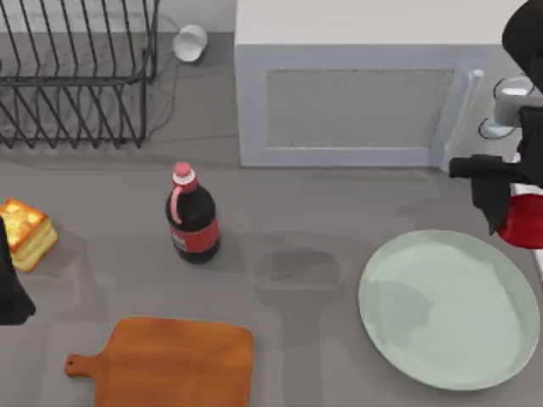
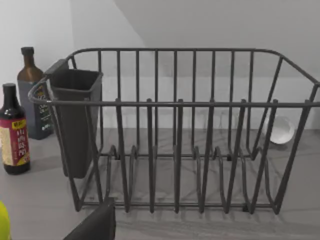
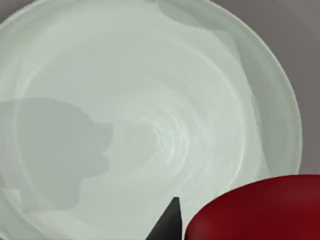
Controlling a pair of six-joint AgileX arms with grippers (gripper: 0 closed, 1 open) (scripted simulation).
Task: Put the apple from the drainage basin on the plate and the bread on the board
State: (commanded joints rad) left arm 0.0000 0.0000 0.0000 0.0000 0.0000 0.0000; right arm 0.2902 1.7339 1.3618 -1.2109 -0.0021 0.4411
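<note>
Small glossy red apple pinched in right gripper jaws, over far-right rim.
Large pale mint-green plate centre lies down-left of it; left gripper jaws: cannot tell.

The grey table is occupied by the plate near its right edge, the board at its near edge, a bottle, a wire rack and a microwave.

The apple ran off the top view's three o'clock edge, the board off six o'clock.
</note>
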